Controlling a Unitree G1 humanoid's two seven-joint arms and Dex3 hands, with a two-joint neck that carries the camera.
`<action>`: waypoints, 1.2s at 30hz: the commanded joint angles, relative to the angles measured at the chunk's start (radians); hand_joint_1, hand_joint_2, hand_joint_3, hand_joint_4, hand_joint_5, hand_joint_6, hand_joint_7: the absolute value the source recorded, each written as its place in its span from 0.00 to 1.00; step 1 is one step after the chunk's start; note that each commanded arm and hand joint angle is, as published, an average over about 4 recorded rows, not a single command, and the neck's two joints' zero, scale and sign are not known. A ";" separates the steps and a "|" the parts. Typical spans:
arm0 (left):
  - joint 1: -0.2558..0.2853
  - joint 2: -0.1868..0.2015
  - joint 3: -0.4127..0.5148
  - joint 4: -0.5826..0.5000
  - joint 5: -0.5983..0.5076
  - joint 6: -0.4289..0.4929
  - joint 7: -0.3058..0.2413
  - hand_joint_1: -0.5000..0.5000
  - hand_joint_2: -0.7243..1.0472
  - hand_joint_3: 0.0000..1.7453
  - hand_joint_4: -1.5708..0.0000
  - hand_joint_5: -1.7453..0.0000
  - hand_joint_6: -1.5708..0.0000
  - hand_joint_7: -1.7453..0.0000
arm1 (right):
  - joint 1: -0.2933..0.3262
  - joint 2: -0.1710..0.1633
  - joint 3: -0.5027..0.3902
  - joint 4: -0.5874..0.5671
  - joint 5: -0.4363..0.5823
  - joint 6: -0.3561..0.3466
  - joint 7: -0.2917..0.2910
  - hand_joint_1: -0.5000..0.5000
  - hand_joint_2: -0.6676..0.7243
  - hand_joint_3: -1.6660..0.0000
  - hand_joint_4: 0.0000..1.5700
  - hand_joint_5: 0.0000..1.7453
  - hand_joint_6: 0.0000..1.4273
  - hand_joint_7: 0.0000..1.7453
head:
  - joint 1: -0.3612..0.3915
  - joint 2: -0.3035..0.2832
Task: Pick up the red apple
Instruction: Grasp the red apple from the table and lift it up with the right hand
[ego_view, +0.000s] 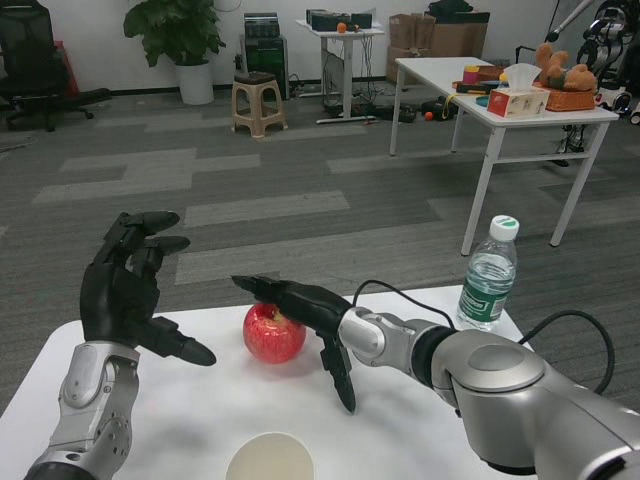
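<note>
Resting near the middle of the white table: one red apple, upright, its stem hollow facing up.

Right hand: reaches in from the right, draped over the apple's top and right side. Upper fingers lie across the crown, touching or just above it; which of the two cannot be told. The thumb points down toward the tabletop, just beside the fruit's right flank and apart from it. Fingers spread, nothing gripped; the apple sits on the table.

Left hand: raised above the table's left part, palm turned toward the apple, fingers apart and holding nothing. Its lowest digit extends rightward, near the apple's left side but not touching.

Apple, appearance: round, glossy red skin with paler yellowish streaks and a bright highlight on the front; a small dark stem shows under the fingers.

Other items on the same table: a clear plastic water bottle with white cap and green label, upright near the far right edge, well apart from the apple; a pale paper cup, open mouth up, at the near edge, in front of the apple.

A black cable arches over the right forearm.
</note>
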 joint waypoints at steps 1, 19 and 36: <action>0.004 -0.002 0.002 0.005 -0.004 0.002 -0.004 0.01 0.20 0.05 1.00 0.12 0.73 0.38 | 0.022 0.002 0.035 0.033 -0.013 0.013 0.038 0.08 0.84 1.00 0.00 0.00 0.00 0.00 | 0.005 -0.003; 0.021 -0.007 0.004 0.004 -0.006 -0.002 -0.004 0.02 0.20 0.05 1.00 0.12 0.73 0.39 | 0.097 -0.032 -0.021 0.074 -0.011 0.001 0.088 0.08 0.36 0.95 0.00 0.69 0.00 0.89 | 0.022 -0.009; 0.039 -0.008 0.013 0.001 -0.006 -0.008 -0.004 0.02 0.20 0.03 1.00 0.12 0.73 0.40 | 0.203 -0.081 -0.176 0.071 -0.017 -0.016 0.132 0.04 0.27 0.90 0.00 0.83 0.11 0.96 | 0.040 -0.009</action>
